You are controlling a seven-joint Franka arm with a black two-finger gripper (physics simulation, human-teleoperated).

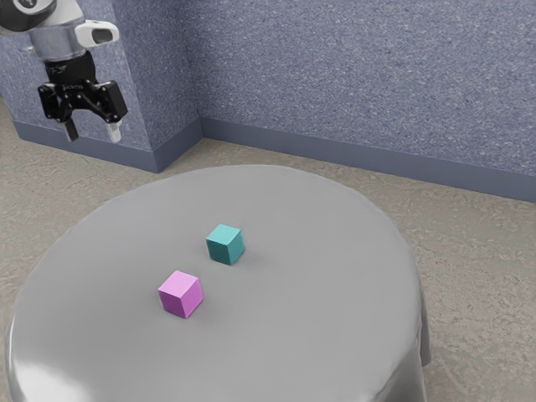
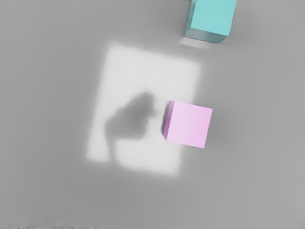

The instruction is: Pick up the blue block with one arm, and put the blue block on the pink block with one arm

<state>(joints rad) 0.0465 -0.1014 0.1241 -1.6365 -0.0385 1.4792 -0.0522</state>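
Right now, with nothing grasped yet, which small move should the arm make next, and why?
Probably carry the gripper across and down toward the blue block. The gripper hangs open and empty, high at the exterior view's upper left, while that block sits free on the table, apart from the pink block.

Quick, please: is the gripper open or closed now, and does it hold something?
Gripper: open, holding nothing.

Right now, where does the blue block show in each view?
Exterior view: blue block near the table's middle, just behind the pink block, not touching.
Wrist view: blue block partly cropped, apart from the pink block.
Shared landmark: the pink block.
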